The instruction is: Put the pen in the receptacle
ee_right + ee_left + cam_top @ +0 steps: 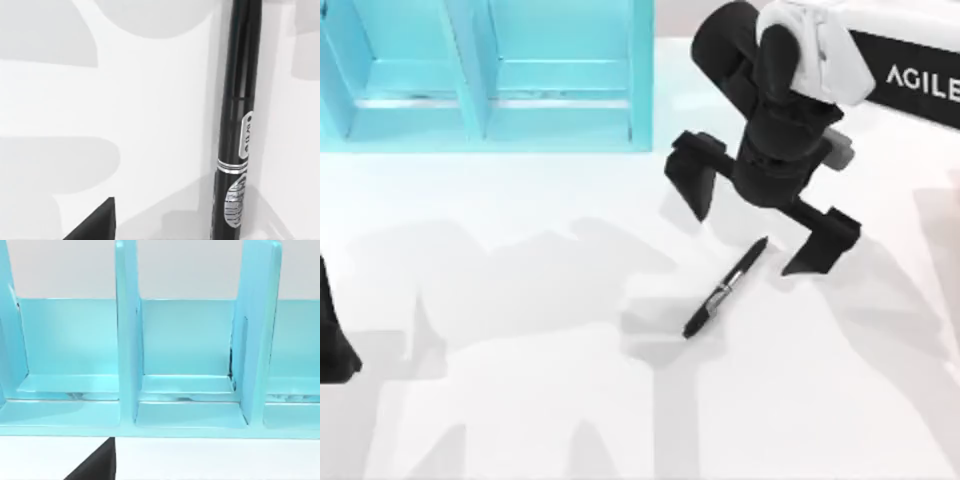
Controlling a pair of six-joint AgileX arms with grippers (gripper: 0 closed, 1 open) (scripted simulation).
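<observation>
White tabletop [520, 400], turquoise receptacle [485, 75] at the back left; pen not yet picked up.

Top view: right end effector [760, 232] hangs over the upper end of the pen [725, 288], fingers spread wide, nothing between them. Pen lies flat and diagonal on the tabletop, right of centre, well apart from the receptacle. Left end effector [335, 345] parked at the left edge; whether spread or clenched, cannot tell.
Left wrist view: receptacle's open compartments and upright dividers [127, 340], seen from the front.
Right wrist view: pen [237, 125] close below, silver band and clip visible, off to one side of the frame.
Judgement: approach step. Centre the fingers across the barrel near the silver band, line them square to the pen's axis, descend, then close.
</observation>
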